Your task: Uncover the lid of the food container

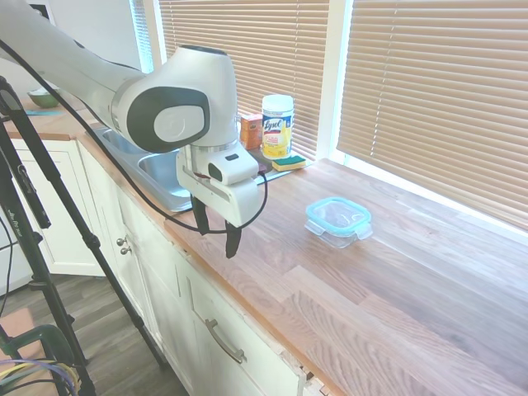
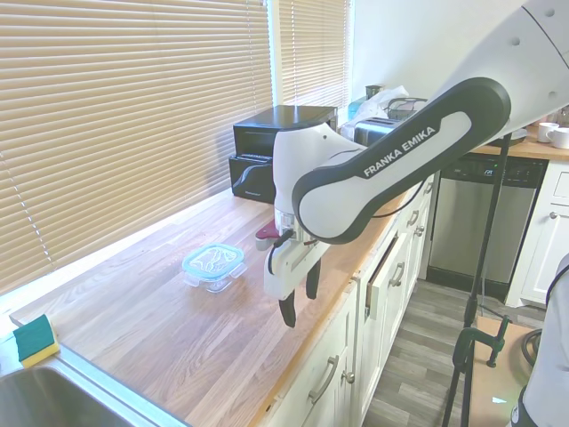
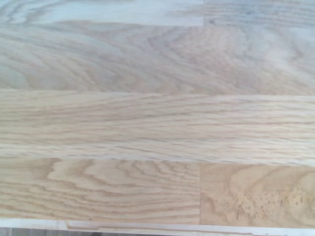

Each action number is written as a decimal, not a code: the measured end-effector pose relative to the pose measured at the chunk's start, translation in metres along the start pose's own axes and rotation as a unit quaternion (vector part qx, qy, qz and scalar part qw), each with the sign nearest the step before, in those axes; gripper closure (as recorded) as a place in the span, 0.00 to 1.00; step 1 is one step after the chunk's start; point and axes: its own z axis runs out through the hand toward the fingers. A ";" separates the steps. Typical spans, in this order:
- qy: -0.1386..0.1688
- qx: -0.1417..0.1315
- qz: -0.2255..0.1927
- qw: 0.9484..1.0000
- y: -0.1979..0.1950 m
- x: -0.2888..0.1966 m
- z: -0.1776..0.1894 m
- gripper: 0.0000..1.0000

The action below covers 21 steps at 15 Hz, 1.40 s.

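Currently: one lid [image 1: 338, 214] on one food container [image 1: 341, 236] | one claw [image 1: 215, 233] apart, empty | one sponge [image 1: 289, 163]

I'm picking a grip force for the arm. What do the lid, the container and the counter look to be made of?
Lid: clear centre panel in a teal rim, probably plastic with a soft seal; glossy.
Container: see-through walls, glass or clear plastic; the pictures cannot settle which.
Counter: wood, joined strips with visible grain, a smooth low sheen.
Gripper: open, holding nothing.
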 end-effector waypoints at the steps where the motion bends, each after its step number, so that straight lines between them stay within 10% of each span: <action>1: 0.000 0.000 0.000 1.000 0.000 0.000 0.000 0.00; 12: 0.047 0.042 0.089 0.994 -0.017 0.061 -0.027 0.00; 21: 0.000 0.150 0.185 0.971 -0.014 0.178 -0.026 0.00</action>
